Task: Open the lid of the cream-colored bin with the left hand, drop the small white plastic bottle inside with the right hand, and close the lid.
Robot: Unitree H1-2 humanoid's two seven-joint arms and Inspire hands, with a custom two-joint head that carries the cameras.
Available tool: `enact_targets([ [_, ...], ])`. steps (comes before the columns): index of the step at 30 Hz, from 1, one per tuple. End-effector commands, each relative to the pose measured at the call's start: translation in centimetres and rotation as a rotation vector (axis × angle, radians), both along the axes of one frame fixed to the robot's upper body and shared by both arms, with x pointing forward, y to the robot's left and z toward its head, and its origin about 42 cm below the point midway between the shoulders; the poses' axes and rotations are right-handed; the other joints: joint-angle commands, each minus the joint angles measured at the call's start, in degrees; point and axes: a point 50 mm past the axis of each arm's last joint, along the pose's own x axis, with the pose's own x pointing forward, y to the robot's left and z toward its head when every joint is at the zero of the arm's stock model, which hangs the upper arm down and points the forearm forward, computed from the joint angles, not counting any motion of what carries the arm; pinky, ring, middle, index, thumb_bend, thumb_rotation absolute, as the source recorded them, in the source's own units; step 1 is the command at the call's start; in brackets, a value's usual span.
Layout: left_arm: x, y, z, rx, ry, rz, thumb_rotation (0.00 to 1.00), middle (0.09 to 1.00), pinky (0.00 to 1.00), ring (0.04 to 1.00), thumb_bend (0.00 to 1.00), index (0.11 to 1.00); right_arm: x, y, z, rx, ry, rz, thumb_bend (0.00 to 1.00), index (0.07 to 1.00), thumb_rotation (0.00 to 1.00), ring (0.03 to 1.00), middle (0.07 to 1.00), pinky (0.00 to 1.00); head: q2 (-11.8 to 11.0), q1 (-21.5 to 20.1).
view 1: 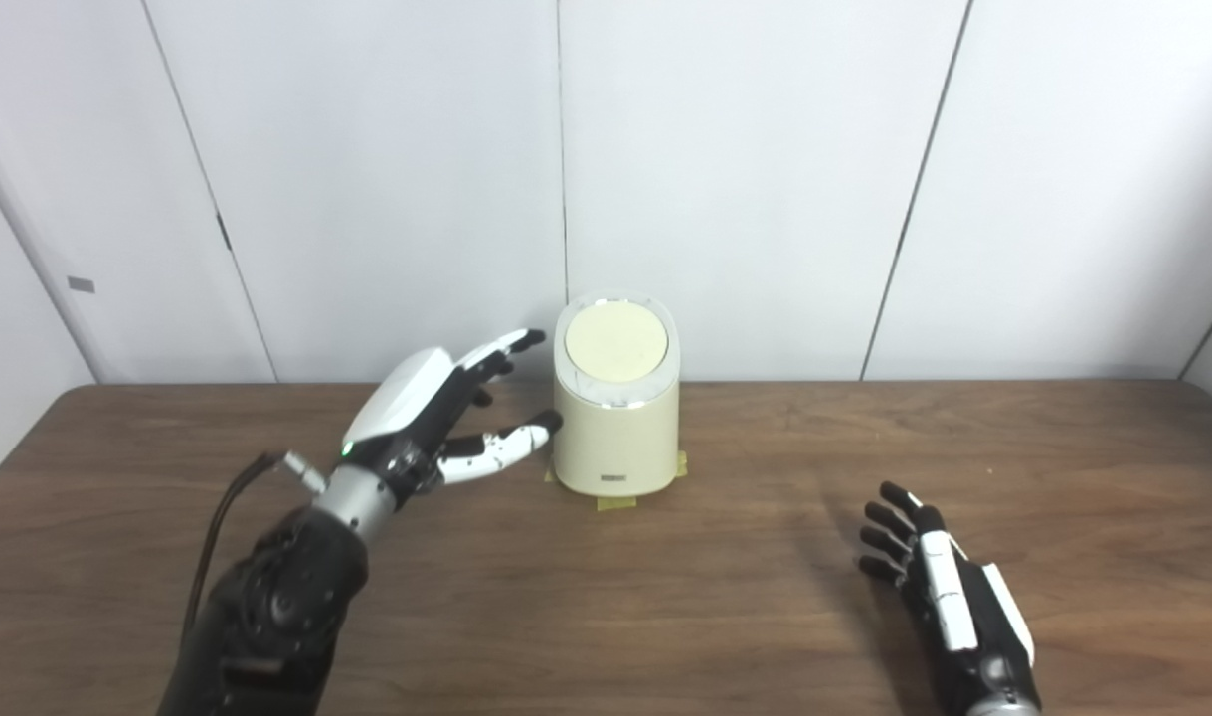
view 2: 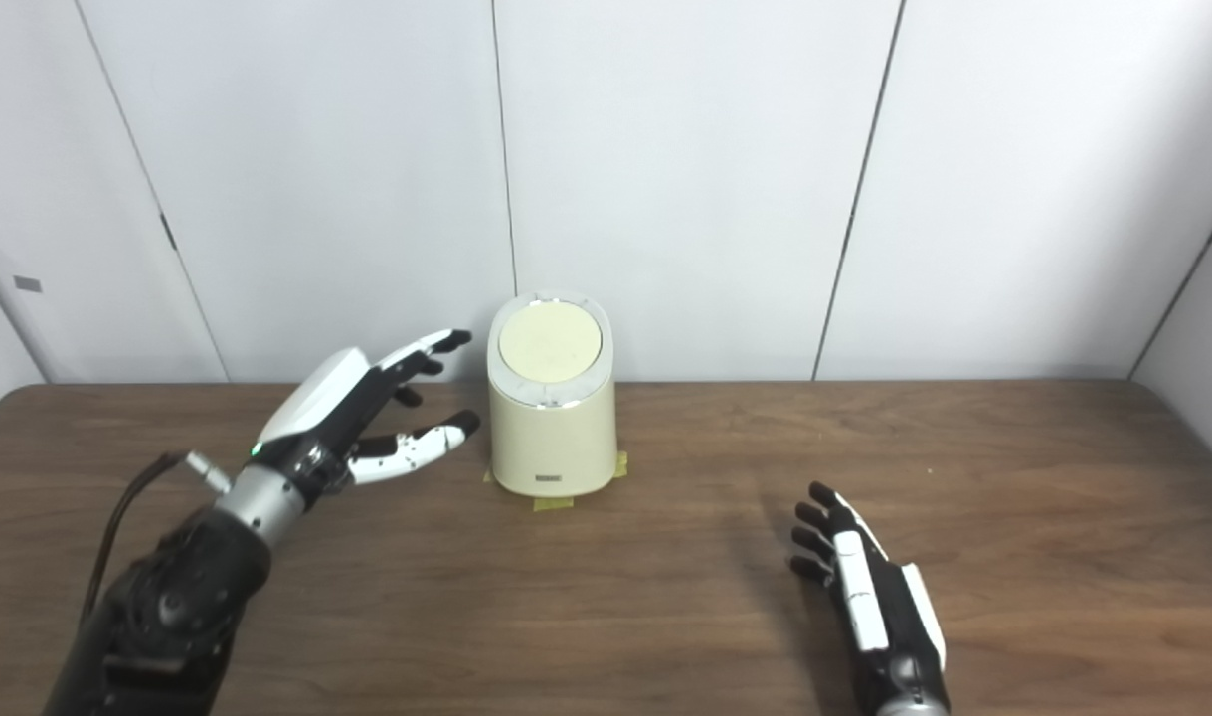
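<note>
White wall panels back your wooden table [view 1: 725, 597], where the left hand [view 1: 436, 418], fingers spread and empty, flanks the closed cream-colored bin [view 1: 615, 428] to reach its lid [view 1: 616, 342], the right hand [view 1: 939, 587] waits empty, and no bottle shows.

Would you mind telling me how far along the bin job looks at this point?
Either finished or not begun; the views cannot say which. The bin stands with its lid closed. The left hand is open beside the bin, fingers near its side, holding nothing. The right hand is open and empty over the table. No bottle is in view, so whether it is already inside cannot be told.
</note>
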Motion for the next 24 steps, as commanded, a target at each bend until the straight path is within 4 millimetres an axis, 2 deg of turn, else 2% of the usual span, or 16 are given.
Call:
enact_targets([
  [1,-0.4,0.0,1.5,-0.083,-0.060,0.011,0.62,0.954,0.78,0.889,0.41,0.965,0.4,0.4,1.4,-0.002,-0.067,0.029,0.56,0.873,0.97,0.849,0.863,0.78,0.09,-0.26],
  [4,-1.8,0.4,0.2,-0.163,-0.015,0.028,0.66,0.929,0.81,0.886,0.36,0.954,0.3,0.8,1.8,0.001,-0.068,0.030,0.56,0.873,0.96,0.849,0.864,0.78,0.38,-0.59],
  [9,-4.2,1.3,-1.7,-0.249,0.056,0.060,0.82,0.930,0.88,0.913,0.37,0.959,0.0,1.2,2.5,0.007,-0.084,0.038,0.55,0.875,0.95,0.845,0.869,0.76,0.77,-0.93],
  [13,-6.0,2.1,-3.5,-0.355,0.124,0.090,0.83,0.928,0.89,0.924,0.37,0.963,-0.1,1.4,2.9,0.015,-0.115,0.055,0.55,0.883,0.96,0.849,0.873,0.76,1.08,-1.04],
  [16,-7.2,2.6,-4.9,-0.439,0.145,0.117,0.87,0.900,0.86,0.890,0.38,0.955,-0.2,1.6,3.3,0.018,-0.135,0.057,0.57,0.882,0.95,0.856,0.875,0.78,1.19,-1.12],
  [19,-8.5,3.1,-6.6,-0.562,0.172,0.174,0.84,0.889,0.88,0.883,0.41,0.940,-0.5,1.6,3.4,0.015,-0.150,0.033,0.58,0.883,0.94,0.873,0.885,0.81,1.24,-1.15],
  [22,-9.6,3.6,-8.0,-0.655,0.185,0.211,0.85,0.914,0.93,0.902,0.36,0.952,-1.0,1.3,3.4,0.003,-0.155,0.006,0.59,0.883,0.95,0.875,0.886,0.81,1.34,-0.98],
  [24,-10.4,4.0,-8.8,-0.699,0.190,0.232,0.86,0.922,0.93,0.905,0.37,0.956,-1.3,0.9,3.3,-0.007,-0.161,-0.004,0.59,0.886,0.95,0.878,0.890,0.82,1.42,-0.86],
])
